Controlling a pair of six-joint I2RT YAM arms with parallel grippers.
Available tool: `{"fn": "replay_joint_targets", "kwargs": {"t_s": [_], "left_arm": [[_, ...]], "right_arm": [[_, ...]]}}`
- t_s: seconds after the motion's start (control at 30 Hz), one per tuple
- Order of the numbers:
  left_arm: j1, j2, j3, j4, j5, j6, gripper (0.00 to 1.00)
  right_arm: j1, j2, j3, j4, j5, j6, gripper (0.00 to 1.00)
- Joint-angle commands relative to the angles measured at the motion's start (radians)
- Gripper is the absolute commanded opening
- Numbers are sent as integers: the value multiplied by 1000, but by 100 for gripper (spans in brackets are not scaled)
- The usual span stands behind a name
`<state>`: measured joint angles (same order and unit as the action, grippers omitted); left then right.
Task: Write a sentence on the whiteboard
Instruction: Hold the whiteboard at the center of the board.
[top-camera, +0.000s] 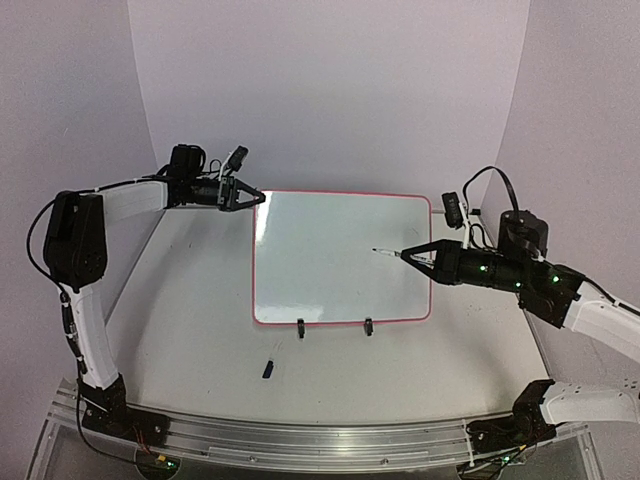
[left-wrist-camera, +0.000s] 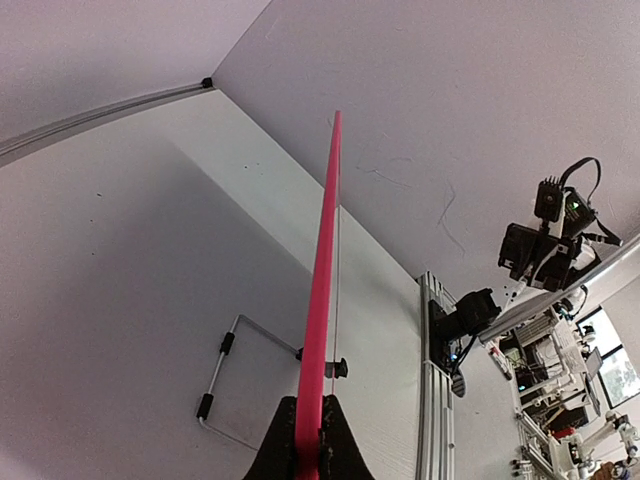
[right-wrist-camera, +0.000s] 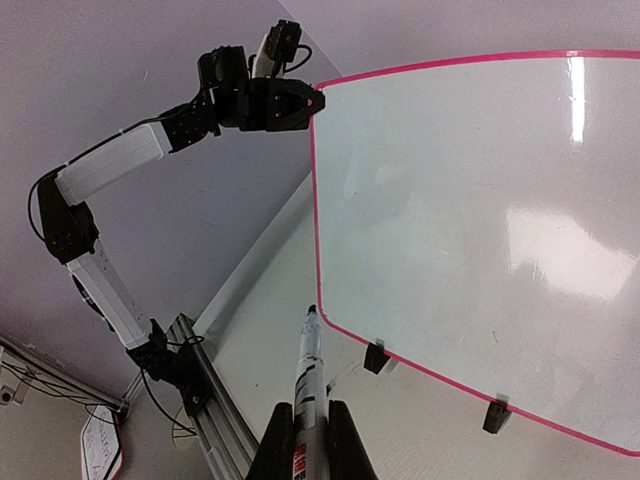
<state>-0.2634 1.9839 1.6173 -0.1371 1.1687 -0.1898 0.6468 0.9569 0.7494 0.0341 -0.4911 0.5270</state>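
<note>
- Top view: the whiteboard (top-camera: 340, 255) stands in the middle of the counter (top-camera: 190, 300), propped on two black clip feet (top-camera: 301, 327) along its near edge, with its white face towards the arms.
- The left pincer (top-camera: 260, 198) is clamped on the board's far-left corner. My guess is that it braces the board so it will not tip or slide under writing pressure.
- The right pincer (top-camera: 410, 257) is shut on a marker (top-camera: 385, 252) whose tip points at the right half of the face. Whether the tip touches the surface cannot be told from here.
- No writing shows on the board, so the sentence looks not yet begun.
- A small dark object (top-camera: 268, 369), perhaps the marker's cap, lies on the counter in front of the board, well clear of the writing area.
- Left wrist view: the red rim (left-wrist-camera: 325, 260) runs edge-on straight out from between the fingers, which close on it from both sides. Gripping the thin edge keeps the face itself uncovered.
- A thin wire frame (left-wrist-camera: 225, 370) behind the board is its stand.
- Right wrist view: the marker sticks straight out past the closed fingers, tip leading. This suits pressing it to the board like a pen.
- Here the tip sits near the lower-left corner and looks short of the surface.
</note>
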Motion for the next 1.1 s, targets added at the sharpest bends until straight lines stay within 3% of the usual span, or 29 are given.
{"fn": "replay_joint_targets", "kwargs": {"t_s": [0.0, 0.3, 0.43, 0.6, 0.77, 1.07], "left_arm": [[-5, -74, -58, 28, 17, 78, 0], [-5, -235, -291, 131, 26, 103, 0], [-7, -336, -444, 253, -2, 84, 0], [-7, -433, -553, 243, -35, 101, 0], [-7, -490, -592, 204, -61, 135, 0], [-7, -484, -601, 194, -44, 139, 0]], "right_arm": [[10, -16, -5, 36, -10, 5, 0], [20, -18, -11, 41, -1, 4, 0], [34, -19, -15, 46, 13, 4, 0], [93, -15, -11, 59, 90, -19, 0], [183, 24, 9, 110, 200, -45, 0], [333, 283, 122, 320, 343, -90, 0]]}}
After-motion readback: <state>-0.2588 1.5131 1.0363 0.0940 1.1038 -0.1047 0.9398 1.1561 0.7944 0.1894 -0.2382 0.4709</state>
